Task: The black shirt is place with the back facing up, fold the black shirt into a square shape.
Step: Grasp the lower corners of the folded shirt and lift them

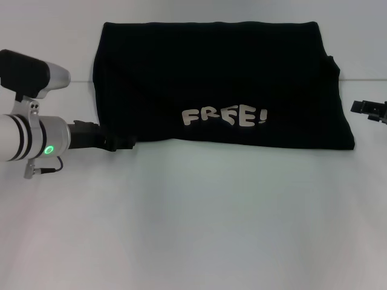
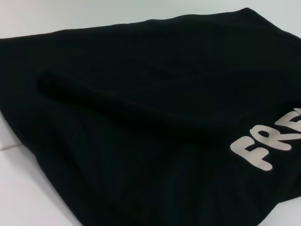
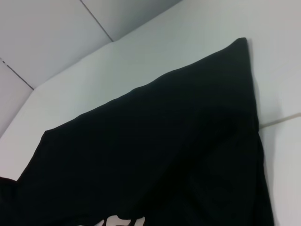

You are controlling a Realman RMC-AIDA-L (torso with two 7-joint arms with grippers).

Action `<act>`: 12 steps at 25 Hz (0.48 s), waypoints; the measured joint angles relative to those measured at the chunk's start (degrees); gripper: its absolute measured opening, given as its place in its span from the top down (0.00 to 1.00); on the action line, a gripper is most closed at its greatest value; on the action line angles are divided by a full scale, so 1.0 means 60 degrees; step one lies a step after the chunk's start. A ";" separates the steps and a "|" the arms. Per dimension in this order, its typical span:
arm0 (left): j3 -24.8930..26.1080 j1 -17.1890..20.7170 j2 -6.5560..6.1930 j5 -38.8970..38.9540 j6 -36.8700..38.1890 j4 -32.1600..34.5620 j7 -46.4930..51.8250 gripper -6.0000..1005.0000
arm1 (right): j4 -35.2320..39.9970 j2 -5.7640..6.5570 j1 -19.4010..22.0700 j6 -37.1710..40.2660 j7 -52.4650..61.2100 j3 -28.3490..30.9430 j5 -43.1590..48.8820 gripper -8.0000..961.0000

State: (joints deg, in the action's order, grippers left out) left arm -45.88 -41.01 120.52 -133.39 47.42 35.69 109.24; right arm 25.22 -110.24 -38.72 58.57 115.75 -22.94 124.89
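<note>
Shirt fabric, the black shirt point(image 1: 217, 78), lies folded wide on the white table point(image 1: 193, 223), lettering up. Left gripper point(image 1: 121, 142) touches its near left corner; right gripper point(image 1: 370, 110) sits just beside its right edge; finger states unclear.

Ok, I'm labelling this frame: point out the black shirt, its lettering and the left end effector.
black shirt point(image 1: 211, 72): head view, plain cloth above the print.
FREE! lettering point(image 1: 224, 116): head view, middle letters.
left end effector point(image 1: 124, 143): head view, tip at the shirt's near-left corner.
</note>
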 joint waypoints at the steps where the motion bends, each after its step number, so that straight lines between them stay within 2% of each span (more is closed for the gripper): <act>1: -0.0043 -0.0004 0.0002 -0.0002 -0.0017 0.0003 0.0000 0.22 | 0.0000 -0.0004 0.0012 0.0001 0.0000 0.0000 0.0000 0.35; 12: -0.0127 -0.0056 0.0080 -0.0004 -0.0367 0.0026 -0.0132 0.22 | 0.0000 -0.0010 0.0056 -0.0007 0.0000 0.0001 0.0000 0.35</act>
State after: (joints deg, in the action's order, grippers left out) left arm -46.64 -41.35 121.00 -133.41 45.22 35.84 108.45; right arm 25.22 -110.30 -38.39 58.53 115.75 -22.94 124.89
